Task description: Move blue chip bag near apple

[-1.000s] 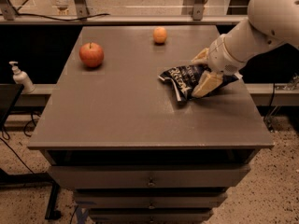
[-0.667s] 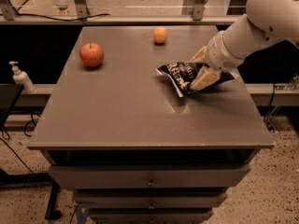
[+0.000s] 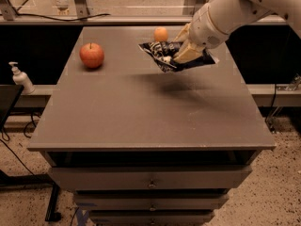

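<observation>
**Chip bag in the air, apple off to the left**

Only one camera view here, looking down at a grey tabletop [image 3: 141,117] with drawers [image 3: 150,179] under the front edge.

The gripper [image 3: 184,48] comes in from the upper right on a fat white arm [image 3: 235,11] and sits over the back right part of the table. Its jaws are clamped on the blue chip bag [image 3: 157,53], with the cream-coloured fingers [image 3: 189,54] pinching the crinkled foil around the middle. The bag is held up off the surface, roughly flat with a bit of tilt, and it throws a soft shadow [image 3: 181,86] on the table underneath.

The apple [image 3: 91,55] sits on the back left of the table, stem up, well apart from the bag. A small orange [image 3: 161,34] sits near the back edge, just behind the bag's left end from this angle. I can't tell if they touch.

A white pump bottle [image 3: 20,78] stands on a ledge off to the left of the table.
</observation>
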Tool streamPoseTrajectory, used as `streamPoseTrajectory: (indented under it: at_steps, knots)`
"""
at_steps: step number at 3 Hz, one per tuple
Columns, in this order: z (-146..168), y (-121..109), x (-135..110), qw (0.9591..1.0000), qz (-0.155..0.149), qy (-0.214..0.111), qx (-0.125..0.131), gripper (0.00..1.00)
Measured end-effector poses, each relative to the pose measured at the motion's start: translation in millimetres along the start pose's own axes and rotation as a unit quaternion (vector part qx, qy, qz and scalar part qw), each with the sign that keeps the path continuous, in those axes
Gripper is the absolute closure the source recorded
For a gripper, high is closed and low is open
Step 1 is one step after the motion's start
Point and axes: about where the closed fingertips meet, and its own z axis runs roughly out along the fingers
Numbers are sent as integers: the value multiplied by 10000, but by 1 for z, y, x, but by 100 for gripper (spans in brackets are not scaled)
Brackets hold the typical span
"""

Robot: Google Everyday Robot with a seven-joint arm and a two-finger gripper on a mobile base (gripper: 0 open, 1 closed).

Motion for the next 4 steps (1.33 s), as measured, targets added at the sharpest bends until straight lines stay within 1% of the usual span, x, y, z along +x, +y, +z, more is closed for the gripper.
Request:
streamPoseTrajectory:
  at_steps: [1,2,3,4]
  knots:
    - [0,0,0,10000,-1,-1,-2,100]
    - [9,-13,-8,9997,-4,-139,214,100]
    - [34,-39,-28,9981,-65,-439,431,100]
    - [58,-54,-54,9961,-122,-731,479,100]
